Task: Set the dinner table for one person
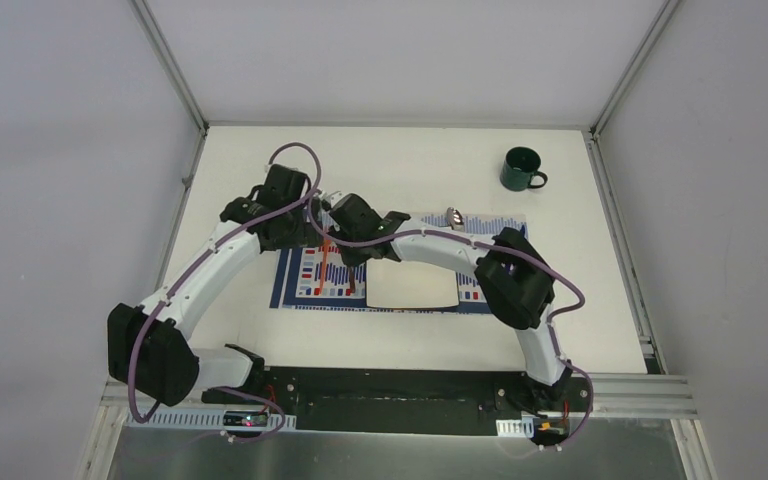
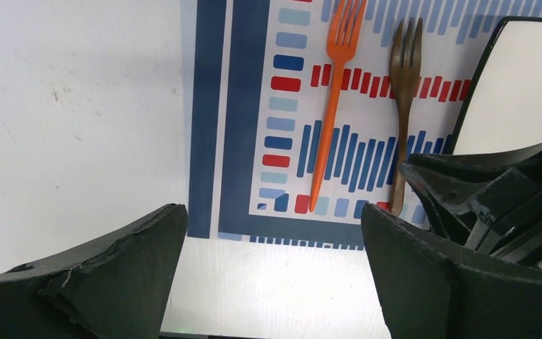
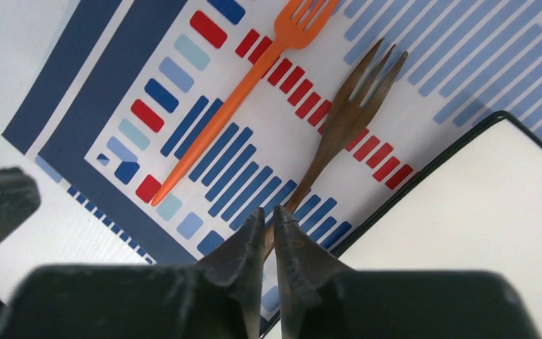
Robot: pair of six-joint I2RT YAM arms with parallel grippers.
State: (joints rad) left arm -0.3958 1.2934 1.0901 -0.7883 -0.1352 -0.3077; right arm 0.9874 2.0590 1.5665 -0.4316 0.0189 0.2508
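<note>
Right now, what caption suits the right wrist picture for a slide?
Right gripper pinches the brown fork by its handle, beside the orange fork on the striped placemat, white plate alongside.

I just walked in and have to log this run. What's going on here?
A place is being set. The right gripper is closed on the handle end of the brown fork, which lies beside an orange fork on the striped placemat, left of the white plate. The left gripper hangs open over the placemat's left part, holding nothing. A green mug stands far right on the dinner table.
</note>
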